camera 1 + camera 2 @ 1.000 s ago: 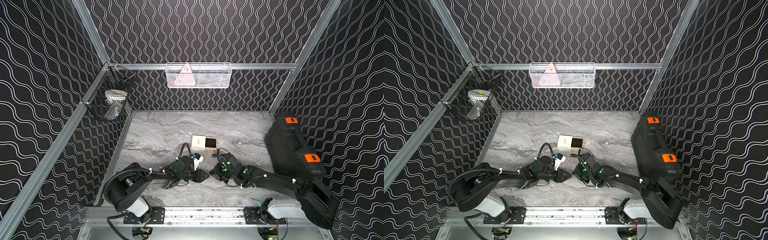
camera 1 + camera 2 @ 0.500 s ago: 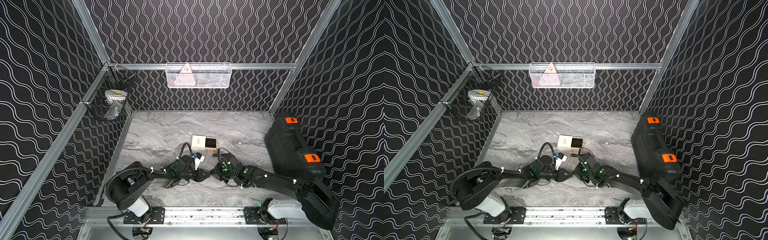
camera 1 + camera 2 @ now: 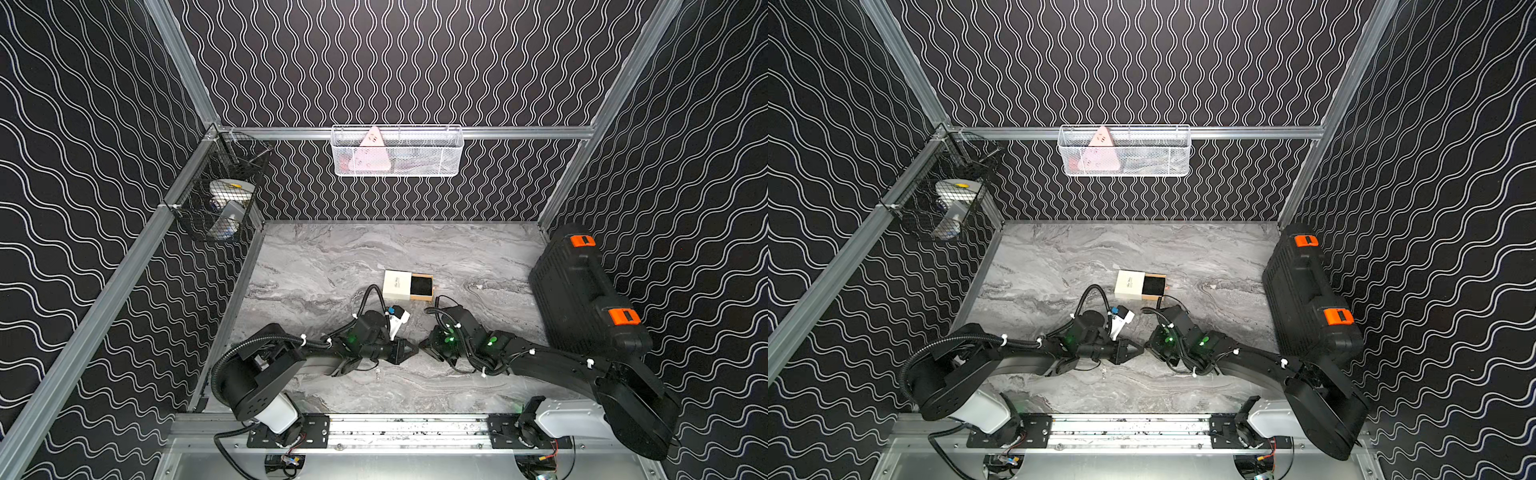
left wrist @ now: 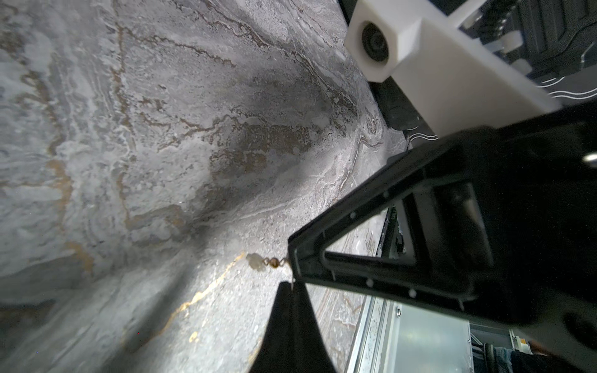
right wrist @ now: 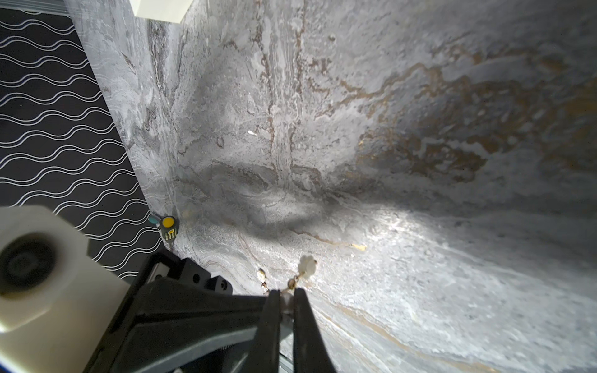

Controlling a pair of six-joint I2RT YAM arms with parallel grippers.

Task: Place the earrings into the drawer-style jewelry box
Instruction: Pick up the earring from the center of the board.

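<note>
The right tool point(image 5: 286, 292) is closed on the fine chain of one earring point(image 5: 307, 263), its white flower end just past the tips (touching the desk point(image 3: 332, 257) or not, I cannot tell). The left tool point(image 4: 292, 285), also closed, meets it tip to tip, with the other earring point(image 5: 261, 275) at its point, grip unclear. The jewelry box point(image 3: 397, 284) sits behind them, apart, its drawer point(image 3: 421, 286) pulled open.

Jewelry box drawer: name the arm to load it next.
Left, likely: the right end effector pinches an earring, with the open drawer nearby. The left end effector has just closed at the right one's tips, as if to take the earring over.
</note>
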